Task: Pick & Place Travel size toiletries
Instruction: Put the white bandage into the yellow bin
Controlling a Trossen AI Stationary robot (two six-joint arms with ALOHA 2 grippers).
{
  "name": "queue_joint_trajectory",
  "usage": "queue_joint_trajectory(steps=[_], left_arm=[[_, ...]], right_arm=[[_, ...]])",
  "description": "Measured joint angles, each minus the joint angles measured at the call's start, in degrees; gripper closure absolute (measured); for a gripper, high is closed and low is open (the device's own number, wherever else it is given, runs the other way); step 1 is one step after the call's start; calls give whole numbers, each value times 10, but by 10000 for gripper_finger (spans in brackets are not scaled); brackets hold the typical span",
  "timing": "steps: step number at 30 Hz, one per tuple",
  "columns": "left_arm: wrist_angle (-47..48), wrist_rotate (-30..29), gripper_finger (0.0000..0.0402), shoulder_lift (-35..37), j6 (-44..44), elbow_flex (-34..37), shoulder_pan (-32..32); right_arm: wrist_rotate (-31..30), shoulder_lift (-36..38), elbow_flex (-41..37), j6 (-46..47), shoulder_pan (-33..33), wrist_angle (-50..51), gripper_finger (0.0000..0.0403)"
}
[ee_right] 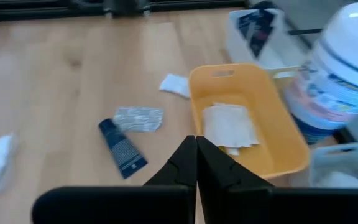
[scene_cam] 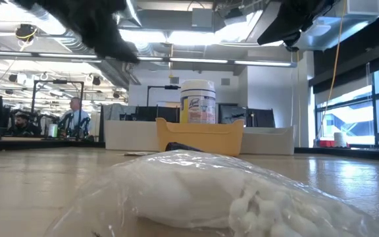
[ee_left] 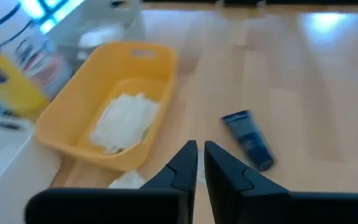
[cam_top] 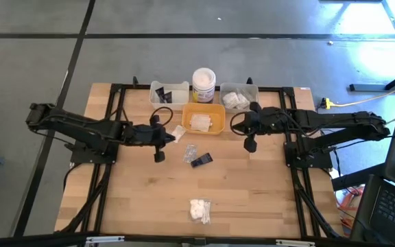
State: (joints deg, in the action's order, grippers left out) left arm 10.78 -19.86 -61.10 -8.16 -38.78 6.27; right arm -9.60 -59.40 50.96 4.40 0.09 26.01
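A dark tube [cam_top: 201, 160] lies at the middle of the wooden table [cam_top: 136, 199], a clear-wrapped sachet [cam_top: 190, 152] just to its left, one white sachet [cam_top: 177, 132] farther back beside the yellow tray [cam_top: 216, 127], and one clear bag of white fluffy pieces [cam_top: 200, 210] alone near the front edge. The yellow tray holds flat white sachets [cam_top: 200, 123]; how many is hard to tell. Three trays line the far edge: the left white tray [cam_top: 180, 89] with dark tubes, the yellow one, and the right tray [cam_top: 249, 90] with fluffy pieces. A single jar with a yellow label [cam_top: 204, 85] stands between the outer trays. Beyond the table stretches a grey floor; the low view shows an open office with a person [scene_cam: 75, 117] far off. The left gripper [cam_top: 159, 156] reaches in from the left, hanging above the table left of the loose items, fingers nearly together on nothing. The right gripper [cam_top: 249, 145] hangs right of the yellow tray, fingers pressed together, empty.
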Motion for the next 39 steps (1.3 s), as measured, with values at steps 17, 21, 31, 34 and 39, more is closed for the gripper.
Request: queue_joint_trajectory(steps=[17,21,31,34,39], left_arm=[[-121,16,263,8,-19,139,-81],[-170,16,243,8,-31,168,-92],[-180,24,229,7,-3,178,-94],[-180,23,228,7,-10,178,-94],[-177,24,231,2,-4,178,-93]], right_arm=[[241,49,0,-109,-182,68,400],[272,110,-24,-115,-208,68,401],[272,250,-94,-102,-233,70,392],[272,255,-100,-65,-232,71,391],[271,252,-100,-48,-229,70,390]])
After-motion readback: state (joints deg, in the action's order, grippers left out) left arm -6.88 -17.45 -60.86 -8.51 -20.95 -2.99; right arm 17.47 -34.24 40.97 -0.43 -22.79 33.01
